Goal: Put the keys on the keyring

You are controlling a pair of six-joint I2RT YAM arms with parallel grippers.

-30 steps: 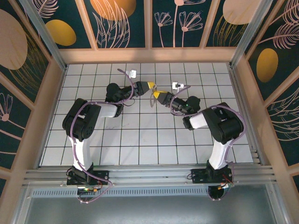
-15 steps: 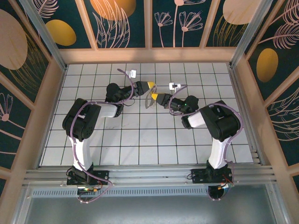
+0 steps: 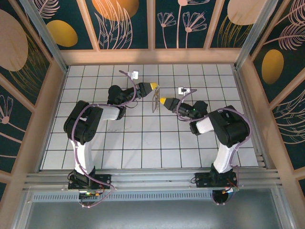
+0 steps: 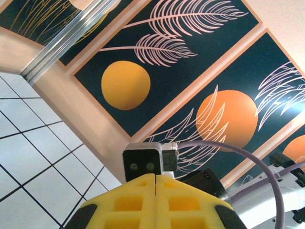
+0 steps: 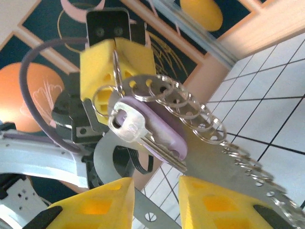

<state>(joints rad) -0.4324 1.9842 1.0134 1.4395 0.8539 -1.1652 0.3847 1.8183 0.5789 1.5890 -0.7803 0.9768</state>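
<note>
My left gripper [image 3: 155, 86] [image 4: 156, 175] is shut, and in the right wrist view its yellow fingers [image 5: 102, 59] pinch the top of the keyring [image 5: 214, 152]. The keyring [image 3: 155, 101] is a flat grey metal loop fringed with several small wire rings, and it hangs in the air between the two arms. One of the keys [image 5: 143, 131], silver with a lilac cover, dangles from a small ring near the top. My right gripper [image 3: 162, 100] [image 5: 156, 180] stands open just below and right of the key, apart from it.
White tiled floor [image 3: 143, 138] lies under both arms, enclosed by wooden-framed dark floral wall panels [image 3: 128, 24]. The right arm's wrist camera block [image 4: 142, 164] faces my left gripper closely. Purple cables loop off both wrists.
The right gripper closed in on the hanging keyring, then drew back to the right with its jaws parted. The left gripper stayed put, still shut on the keyring.
</note>
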